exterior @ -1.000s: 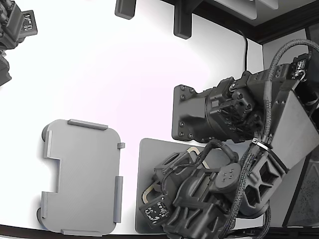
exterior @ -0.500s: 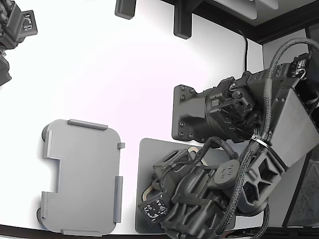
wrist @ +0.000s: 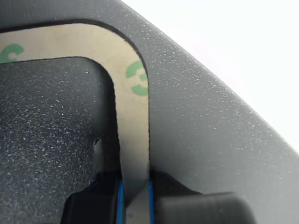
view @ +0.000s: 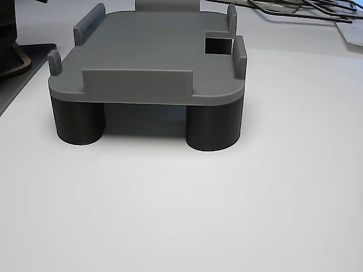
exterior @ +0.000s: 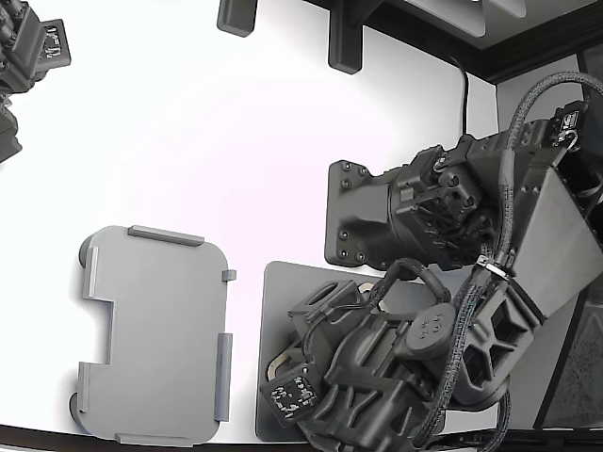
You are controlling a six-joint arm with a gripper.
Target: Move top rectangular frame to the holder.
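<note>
Gripping frame strip (wrist: 133, 140), pincer (wrist: 135, 198) closed, on mat (wrist: 205, 130)

The black arm (exterior: 443, 245) is seen bent low on the exterior view's right, with thick cables looped along it. The pincer (wrist: 135, 196) is pointed down near the bottom edge of that view. In the wrist view, its two blue-edged fingertips (wrist: 119, 198) are seen pressed close together, with something thin squeezed between them.

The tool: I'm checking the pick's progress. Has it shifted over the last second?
Yes. The tool has crept toward the exterior view's upper left, away from the dark mat's lower edge.
</note>
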